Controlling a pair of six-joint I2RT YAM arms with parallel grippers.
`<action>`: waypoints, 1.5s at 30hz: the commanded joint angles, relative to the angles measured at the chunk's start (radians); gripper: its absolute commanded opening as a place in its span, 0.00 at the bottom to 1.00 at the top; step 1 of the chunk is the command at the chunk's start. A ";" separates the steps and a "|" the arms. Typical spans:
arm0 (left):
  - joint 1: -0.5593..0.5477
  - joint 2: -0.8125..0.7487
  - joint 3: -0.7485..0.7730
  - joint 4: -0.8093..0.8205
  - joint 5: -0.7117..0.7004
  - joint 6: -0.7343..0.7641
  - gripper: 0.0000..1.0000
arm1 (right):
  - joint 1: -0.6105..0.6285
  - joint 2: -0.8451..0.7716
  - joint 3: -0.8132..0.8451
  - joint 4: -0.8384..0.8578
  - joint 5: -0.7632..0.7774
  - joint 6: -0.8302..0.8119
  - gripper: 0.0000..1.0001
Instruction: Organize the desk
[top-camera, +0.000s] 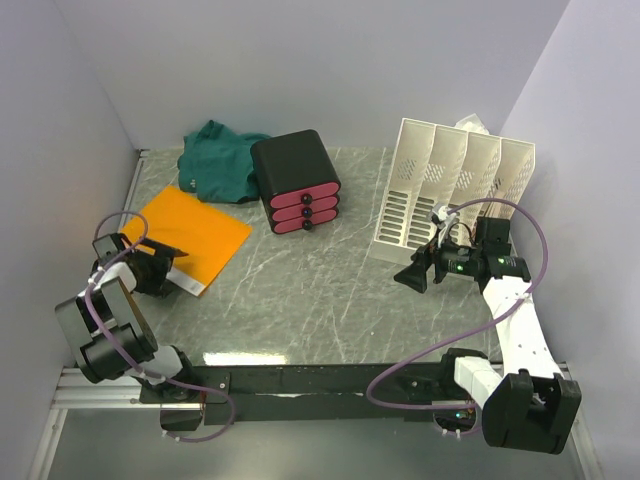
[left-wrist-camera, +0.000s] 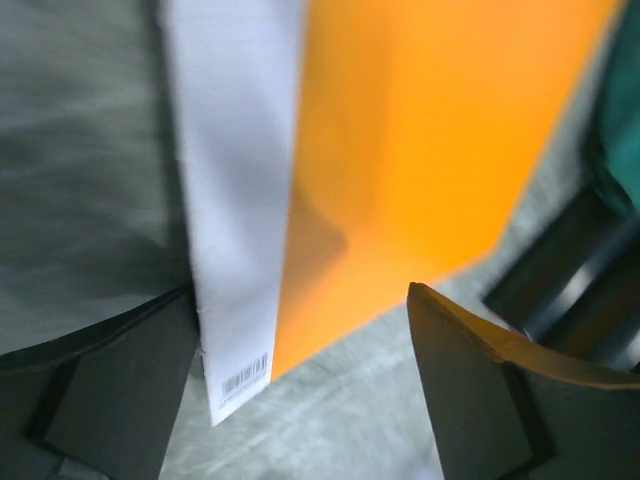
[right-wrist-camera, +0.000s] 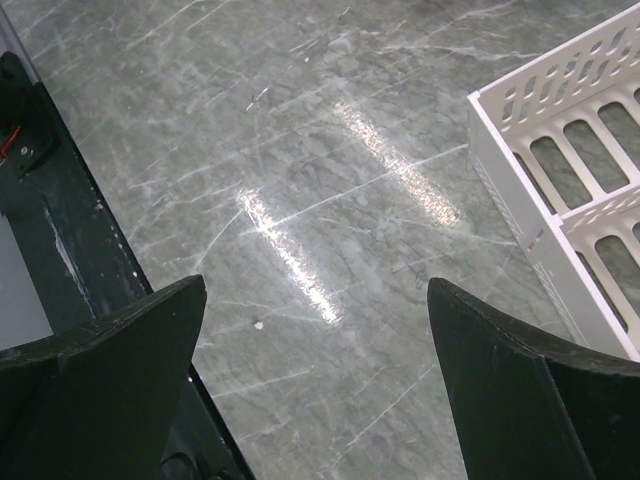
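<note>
The single desk (top-camera: 330, 290) carries one orange envelope (top-camera: 195, 232), one green cloth (top-camera: 218, 160), one black drawer box (top-camera: 293, 165) and one white file rack (top-camera: 450, 190). The box has three pink drawers (top-camera: 303, 207); the rack has four slots (top-camera: 478, 165).

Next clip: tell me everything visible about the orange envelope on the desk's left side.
The orange envelope is a thin, flat, matte rectangle, paper-like, lying skewed on the desk. A white strip runs along its near edge and carries a small barcode. Its far corner comes close to the green cloth. The open left pincer straddles the near edge; contact is unclear.
</note>
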 joint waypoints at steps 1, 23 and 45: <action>-0.007 0.044 -0.067 0.048 0.174 0.046 0.96 | -0.009 -0.005 0.032 -0.001 -0.022 -0.011 1.00; -0.006 -0.025 -0.119 0.204 0.241 0.040 0.51 | -0.012 -0.006 0.036 -0.011 -0.019 -0.022 1.00; 0.005 -0.152 -0.104 0.181 0.327 0.055 0.01 | 0.025 0.000 0.053 -0.132 -0.096 -0.167 1.00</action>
